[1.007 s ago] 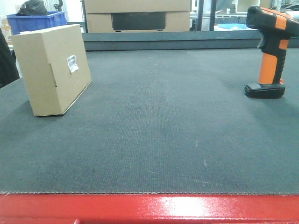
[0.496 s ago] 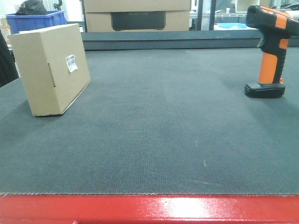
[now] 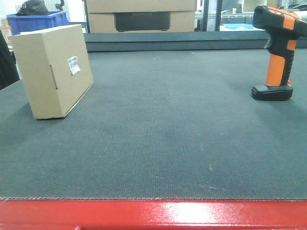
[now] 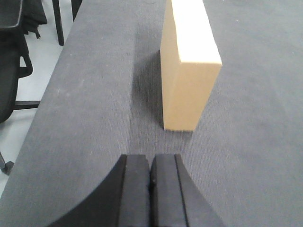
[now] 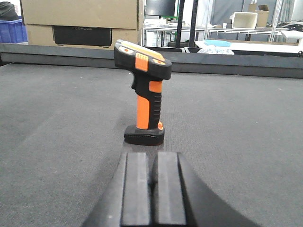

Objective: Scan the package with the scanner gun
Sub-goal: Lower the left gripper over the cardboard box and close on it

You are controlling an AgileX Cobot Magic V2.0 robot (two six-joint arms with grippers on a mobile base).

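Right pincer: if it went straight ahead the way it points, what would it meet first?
Most likely the scanner gun, standing upright on the mat dead ahead of the shut right pincer; only bare mat lies between, though depth is unclear.

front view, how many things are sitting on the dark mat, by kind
package: 1
scanner: 1
total: 2
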